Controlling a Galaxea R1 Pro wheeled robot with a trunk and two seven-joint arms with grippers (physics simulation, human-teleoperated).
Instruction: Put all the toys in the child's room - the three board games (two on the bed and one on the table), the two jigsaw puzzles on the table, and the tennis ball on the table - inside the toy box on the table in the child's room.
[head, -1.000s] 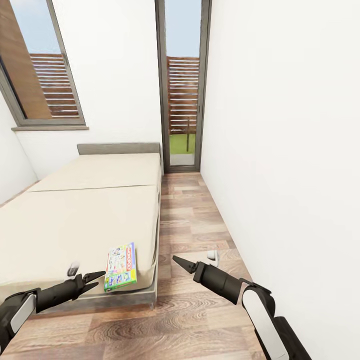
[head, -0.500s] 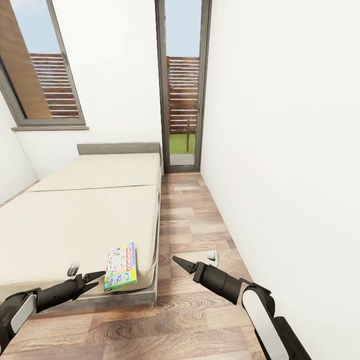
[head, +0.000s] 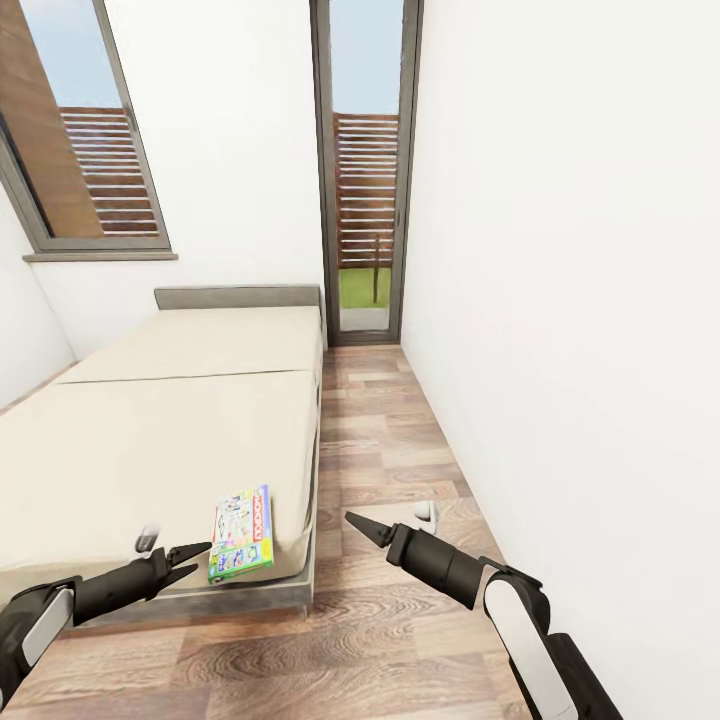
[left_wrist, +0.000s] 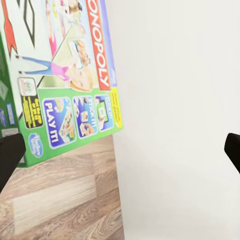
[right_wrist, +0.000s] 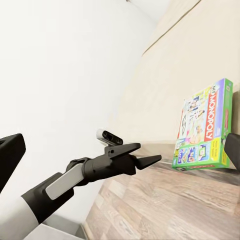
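Observation:
A green-bordered board game (head: 242, 546) with a red Monopoly title lies flat at the near right corner of the bed (head: 160, 440), partly over the mattress edge. My left gripper (head: 200, 558) hovers open just left of that box, level with the mattress edge and apart from it. In the left wrist view the game (left_wrist: 65, 75) lies ahead of the widely spread fingers. My right gripper (head: 355, 525) is open over the floor, right of the bed corner. From the right wrist view, the game (right_wrist: 202, 132) and the left gripper (right_wrist: 150, 153) are both seen.
A strip of wood-plank floor (head: 380, 430) runs between the bed and the white wall (head: 560, 300) on the right. A tall dark-framed glass door (head: 365, 170) stands at the far end. A window (head: 80, 130) is on the wall to the left of the grey headboard (head: 237, 297).

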